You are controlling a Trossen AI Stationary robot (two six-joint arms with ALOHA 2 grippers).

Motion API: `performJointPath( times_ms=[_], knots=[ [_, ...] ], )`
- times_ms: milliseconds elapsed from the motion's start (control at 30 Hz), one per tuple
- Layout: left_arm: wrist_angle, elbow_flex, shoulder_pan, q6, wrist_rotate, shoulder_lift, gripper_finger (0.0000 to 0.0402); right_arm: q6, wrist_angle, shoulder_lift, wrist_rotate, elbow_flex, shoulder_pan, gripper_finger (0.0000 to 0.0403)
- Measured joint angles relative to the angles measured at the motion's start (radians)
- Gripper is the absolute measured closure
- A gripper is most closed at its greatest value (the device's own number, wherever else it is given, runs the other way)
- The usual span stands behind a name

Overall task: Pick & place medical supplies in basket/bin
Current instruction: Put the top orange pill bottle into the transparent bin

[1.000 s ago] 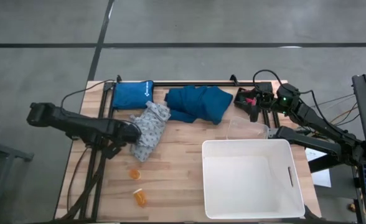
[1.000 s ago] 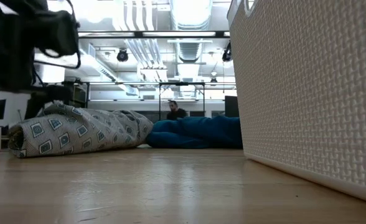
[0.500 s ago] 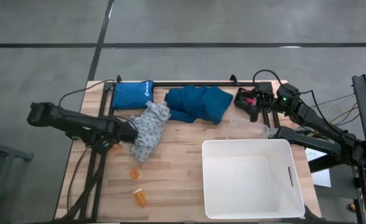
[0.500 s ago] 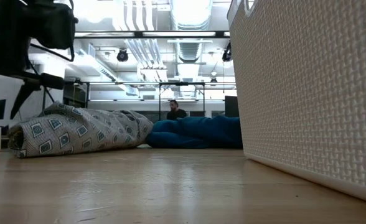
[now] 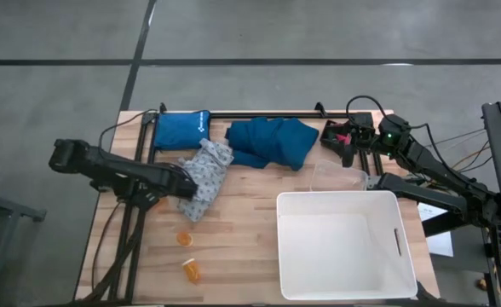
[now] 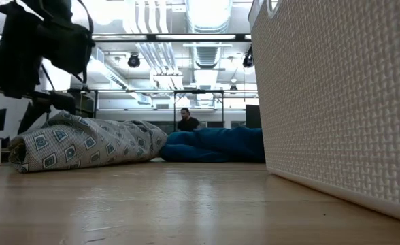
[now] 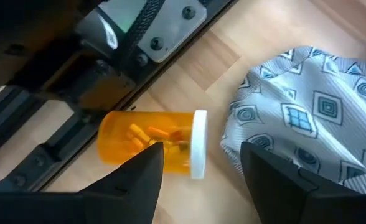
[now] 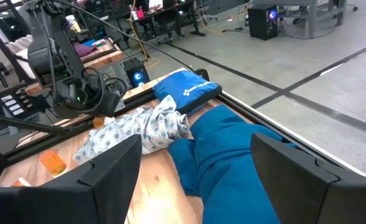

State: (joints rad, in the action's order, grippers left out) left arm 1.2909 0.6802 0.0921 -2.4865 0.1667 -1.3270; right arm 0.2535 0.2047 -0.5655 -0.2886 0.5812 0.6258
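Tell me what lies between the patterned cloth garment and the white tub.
Bare wooden tabletop only. In the high view, nothing sits between the patterned garment and the white tub; the low view shows the dark teal cloth garment behind that gap.

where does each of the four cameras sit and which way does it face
High view: overhead, looking straight down; both dark arms show beside the large white plastic tub.
Low view: table height, looking level; left arm at upper left.
Left wrist view: looks past the open left gripper at an orange pill bottle.
Right wrist view: looks past the open right gripper at the dark teal cloth garment.
All four show the pale grey-blue patterned cloth garment.
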Motion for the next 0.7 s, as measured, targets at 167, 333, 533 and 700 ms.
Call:
performJointPath(
  times_ms=[167,333,533,700],
  knots=[
    [-0.051,0.001,0.0,0.026,0.058,-0.042,0.0183,0.0,0.0,0.0,0.0,0.0,0.0,0.0109],
    [-0.16,0.002,0.0,0.079,0.114,-0.079,0.0183,0.0,0.0,0.0,0.0,0.0,0.0,0.0102],
    [-0.388,0.023,0.0,0.15,-0.028,-0.027,0.0183,0.0,0.0,0.0,0.0,0.0,0.0,0.0104],
    [-0.283,0.071,-0.002,0.159,-0.018,0.019,0.0183,0.0,0.0,0.0,0.0,0.0,0.0,0.011]
  ],
)
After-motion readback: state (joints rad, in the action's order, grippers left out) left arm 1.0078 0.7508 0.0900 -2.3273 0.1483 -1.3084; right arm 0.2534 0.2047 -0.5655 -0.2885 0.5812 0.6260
